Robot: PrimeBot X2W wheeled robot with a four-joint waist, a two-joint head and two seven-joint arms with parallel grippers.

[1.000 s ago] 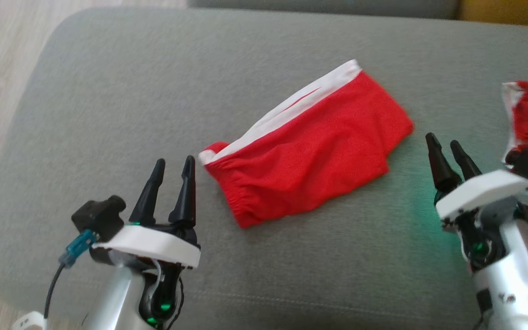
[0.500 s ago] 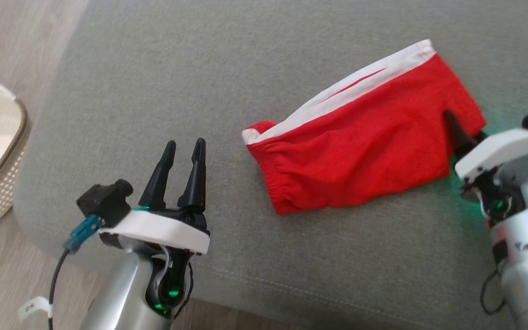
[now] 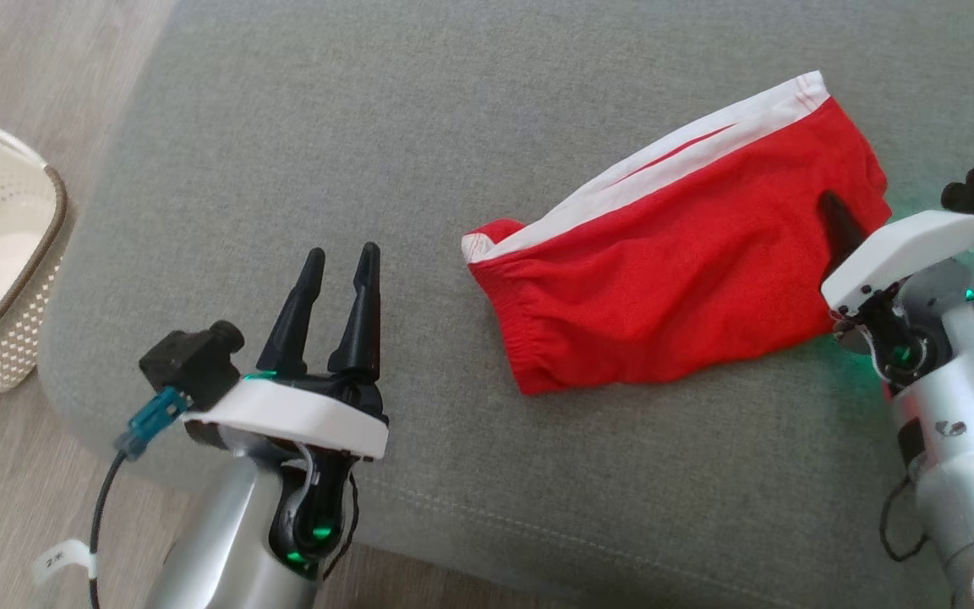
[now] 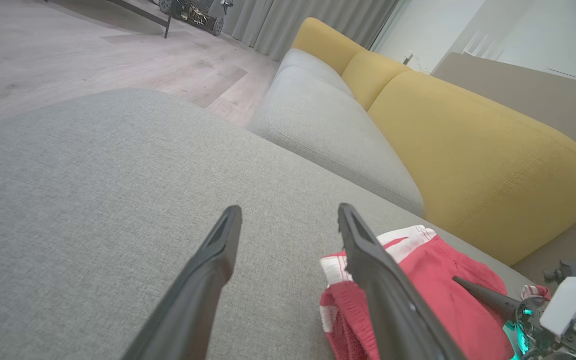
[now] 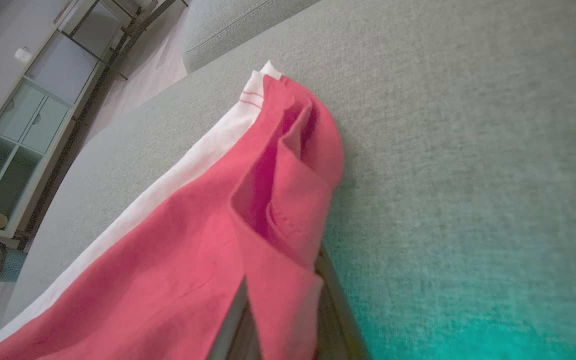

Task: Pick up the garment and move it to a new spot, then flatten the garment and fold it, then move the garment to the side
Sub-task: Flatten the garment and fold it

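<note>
Grey sofa cushion (image 3: 369,110) here. The right gripper (image 3: 835,213) pinches the right edge of the red garment (image 3: 664,262) lying on it, one finger on top, forearm slanting in low. The left gripper (image 3: 343,250) hovers to the garment's left, fingers spread.

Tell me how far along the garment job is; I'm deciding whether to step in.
Not done yet: the garment lies on the grey cushion in a compact, layered shape, but the right gripper is still working on it. In hand: the right gripper straddles the garment's right edge; it is clamped. The left gripper hangs open, apart from it. Left: moving it to the side.
</note>
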